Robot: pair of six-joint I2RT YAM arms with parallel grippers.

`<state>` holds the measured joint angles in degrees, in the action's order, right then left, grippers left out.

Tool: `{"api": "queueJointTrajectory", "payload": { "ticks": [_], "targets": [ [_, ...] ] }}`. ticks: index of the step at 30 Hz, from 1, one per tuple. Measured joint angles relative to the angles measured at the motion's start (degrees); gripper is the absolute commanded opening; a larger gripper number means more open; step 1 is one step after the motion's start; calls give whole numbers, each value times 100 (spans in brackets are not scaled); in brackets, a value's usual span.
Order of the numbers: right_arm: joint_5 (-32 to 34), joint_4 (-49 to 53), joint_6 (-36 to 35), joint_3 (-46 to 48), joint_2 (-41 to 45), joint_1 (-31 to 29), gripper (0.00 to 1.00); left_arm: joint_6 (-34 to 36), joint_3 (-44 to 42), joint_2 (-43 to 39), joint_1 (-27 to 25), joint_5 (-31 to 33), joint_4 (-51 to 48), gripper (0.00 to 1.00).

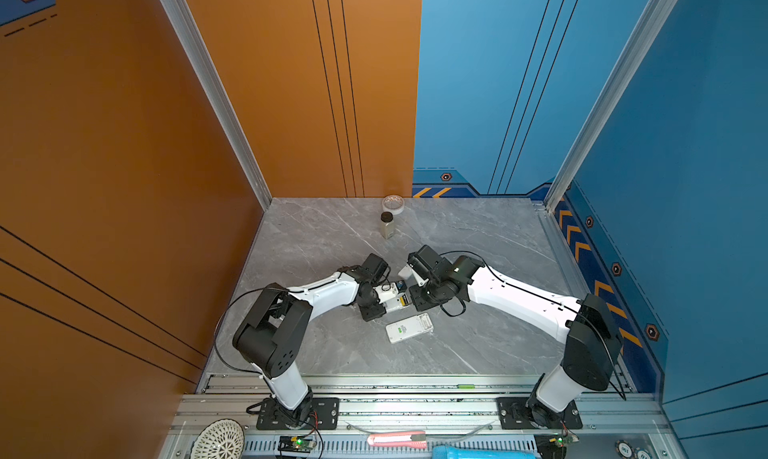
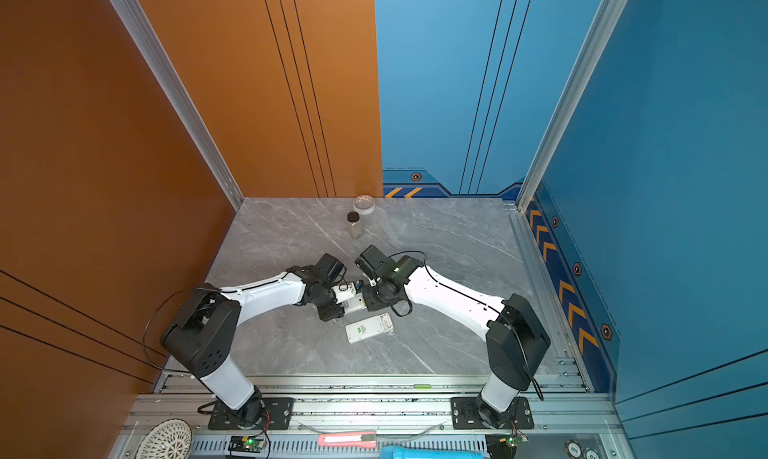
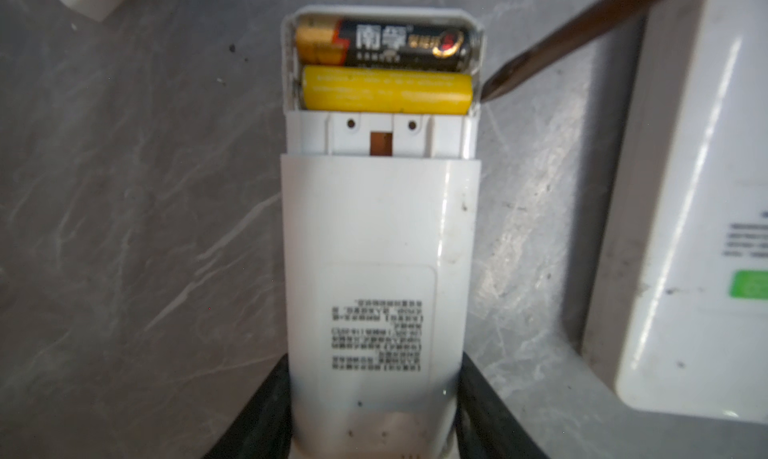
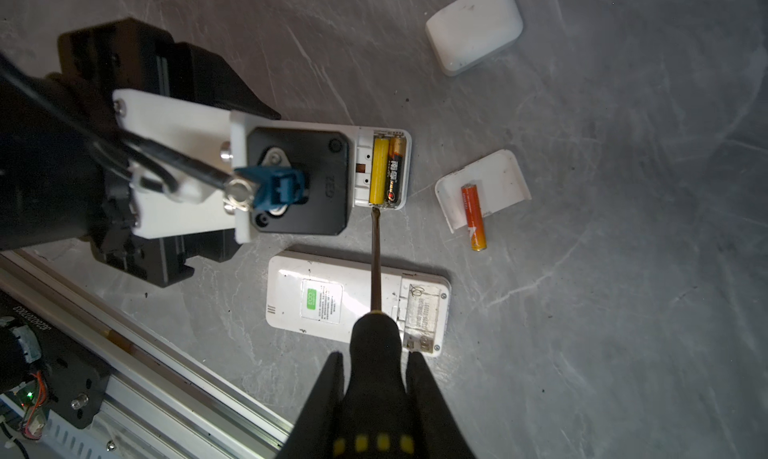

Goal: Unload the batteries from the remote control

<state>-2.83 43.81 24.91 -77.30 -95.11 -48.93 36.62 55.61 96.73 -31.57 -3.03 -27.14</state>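
The right gripper (image 4: 374,369) is clamped on the black handle of a driver (image 4: 376,270). The driver's tip sits against the side wall of an open bay, just beside one end of the yellow cell (image 4: 379,172). The left gripper (image 3: 374,398) is clamped across the lower body of the remote (image 3: 380,228) and holds it back-up, with the bay facing the driver.

In that bay the yellow cell lies side by side with a black cell (image 3: 386,41), and both are seated between their contacts. Further out, an orange cell (image 4: 473,216) lies loose, half on a removed lid (image 4: 498,174) and half on the table (image 4: 623,311). Another lid (image 4: 473,25) rests well apart. A second remote (image 4: 332,299) lies near the held one. Its bay is uncovered and, as far as the glare lets me judge, empty.

I judge the task about midway. Both lids are off and at least one cell is out. The two cells in the held remote are left to lever free, probably the yellow one first.
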Motion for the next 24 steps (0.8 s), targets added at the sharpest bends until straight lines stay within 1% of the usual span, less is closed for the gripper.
{"api": "queueJointTrajectory", "payload": {
  "ticks": [4,6,11,19,24],
  "targets": [
    [2,4,-17,0,13,20,0,0,0,0,0,0,0,30],
    [0,7,-46,0,15,24,0,0,0,0,0,4,0,28],
    [-7,7,-81,-2,15,33,0,2,0,0,-22,90,15,25],
    [-13,-2,-92,-2,15,35,0,20,-293,-251,-168,520,293,25],
    [-17,-20,-109,-46,13,35,0,46,-361,-304,-188,608,361,27]
  ]
}}
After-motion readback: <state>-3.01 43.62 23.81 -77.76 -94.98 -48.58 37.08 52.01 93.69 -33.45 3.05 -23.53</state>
